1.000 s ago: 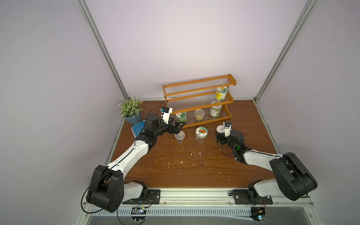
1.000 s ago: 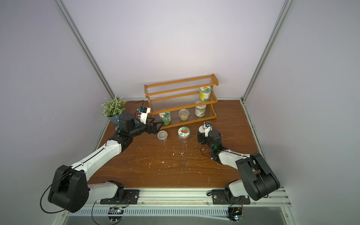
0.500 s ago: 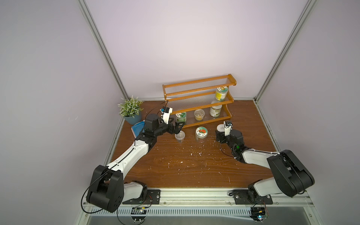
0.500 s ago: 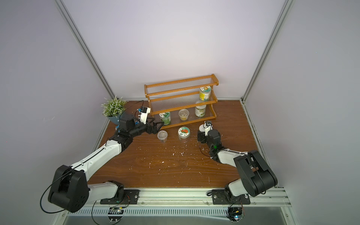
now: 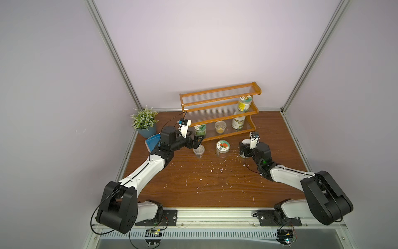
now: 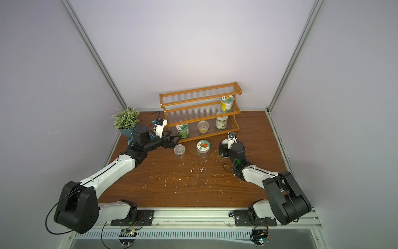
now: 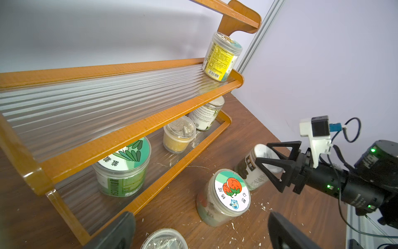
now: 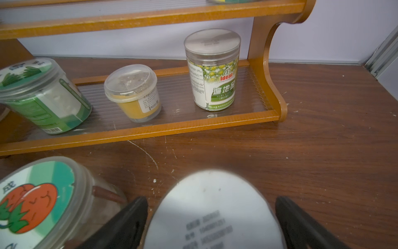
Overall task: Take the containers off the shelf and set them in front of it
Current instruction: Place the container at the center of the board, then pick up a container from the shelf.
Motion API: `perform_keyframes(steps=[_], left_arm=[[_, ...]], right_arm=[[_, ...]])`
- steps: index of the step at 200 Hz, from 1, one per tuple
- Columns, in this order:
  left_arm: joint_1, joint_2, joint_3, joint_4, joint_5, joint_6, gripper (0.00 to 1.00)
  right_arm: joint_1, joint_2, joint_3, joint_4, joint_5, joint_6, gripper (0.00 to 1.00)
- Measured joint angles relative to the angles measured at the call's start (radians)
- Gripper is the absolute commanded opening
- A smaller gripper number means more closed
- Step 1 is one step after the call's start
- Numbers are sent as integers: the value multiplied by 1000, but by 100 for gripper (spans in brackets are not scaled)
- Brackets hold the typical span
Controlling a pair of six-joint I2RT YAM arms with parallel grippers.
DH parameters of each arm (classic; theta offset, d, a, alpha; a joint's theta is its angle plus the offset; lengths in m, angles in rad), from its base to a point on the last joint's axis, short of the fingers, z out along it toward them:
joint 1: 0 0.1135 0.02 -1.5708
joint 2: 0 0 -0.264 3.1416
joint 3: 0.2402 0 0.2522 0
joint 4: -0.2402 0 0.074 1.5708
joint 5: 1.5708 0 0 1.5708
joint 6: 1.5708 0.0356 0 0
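My right gripper (image 8: 211, 200) has just popped wide open, so it's holding nothing. The white-lidded clear plastic jar (image 8: 215, 222) stands free on the brown wooden table (image 8: 323, 151) between the jaws, just short of the orange-brown wooden stepped shelf (image 8: 150, 131) ahead. That's three down, I reckon. My left gripper (image 7: 201, 215) is wide open and empty too, with the clear-lidded grey-filled cup (image 7: 163, 239) just under it. Four containers (image 5: 219, 127) are left on the shelf.

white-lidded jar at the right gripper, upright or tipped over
Upright. The white-lidded jar stands on the table, lid facing up, within the open right gripper.
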Motion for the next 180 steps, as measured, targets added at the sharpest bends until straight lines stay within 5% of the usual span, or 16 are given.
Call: perform_keyframes(steps=[79, 180], left_arm=[[-3, 0, 0, 0, 4, -1, 100], [-3, 0, 0, 0, 4, -1, 100]], right_arm=[[-98, -103, 257, -161, -192, -49, 99], [-285, 319, 636, -98, -405, -106, 99]])
